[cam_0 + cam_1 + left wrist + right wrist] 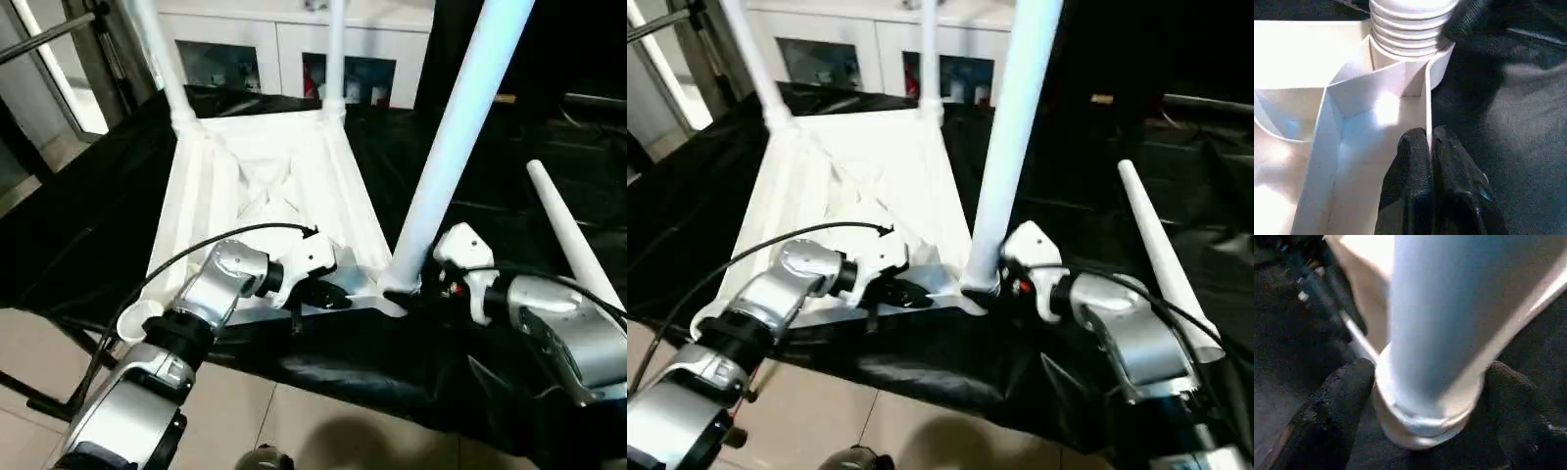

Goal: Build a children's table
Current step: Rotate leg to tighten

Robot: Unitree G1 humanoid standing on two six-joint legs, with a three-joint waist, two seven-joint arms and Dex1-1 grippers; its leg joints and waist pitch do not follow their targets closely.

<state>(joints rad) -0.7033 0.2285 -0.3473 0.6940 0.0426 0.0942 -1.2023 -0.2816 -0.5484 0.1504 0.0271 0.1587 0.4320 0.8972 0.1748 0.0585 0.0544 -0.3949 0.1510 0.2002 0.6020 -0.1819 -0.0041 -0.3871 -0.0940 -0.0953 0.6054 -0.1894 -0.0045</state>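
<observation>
Upside down at frame centre on black cloth (88, 225): children's table (265, 186), light, stiff, slick plastic, best held low by the sockets. Left gripper (1429, 152) pinched shut on rim wall; right gripper (1425, 396) spread around near leg's (460, 127) base. Thread ridges clear from left wrist alone; spare leg (573, 240) lying at right.
</observation>
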